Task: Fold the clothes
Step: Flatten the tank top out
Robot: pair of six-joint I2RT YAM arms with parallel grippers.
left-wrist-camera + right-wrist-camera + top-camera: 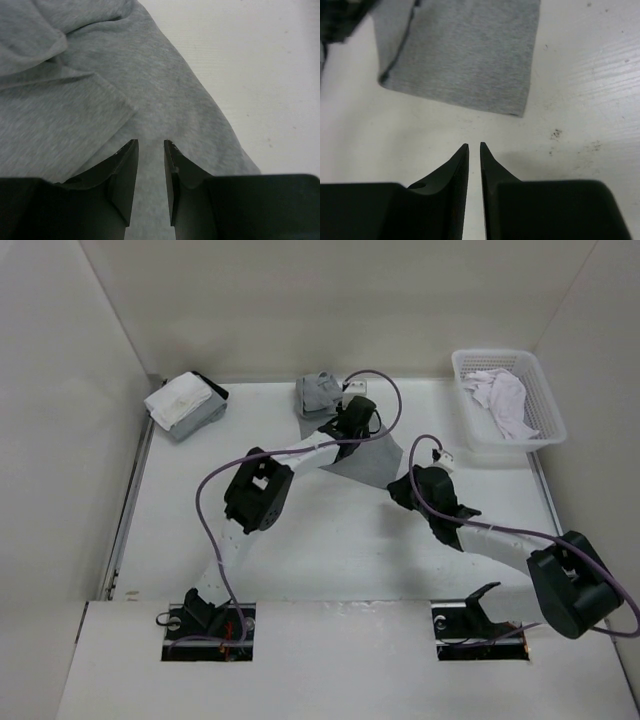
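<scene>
- T-shirt lies rumpled at the far centre of the table.
- Left gripper sits over the T-shirt fabric, jaws slightly apart, pinching nothing.
- Right gripper is over bare table near the T-shirt's edge, jaws narrowly parted, empty.

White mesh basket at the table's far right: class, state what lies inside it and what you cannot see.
A crumpled white garment covers part of the white mesh basket. Whatever lies beneath the garment, including the basket floor there, is covered.
</scene>
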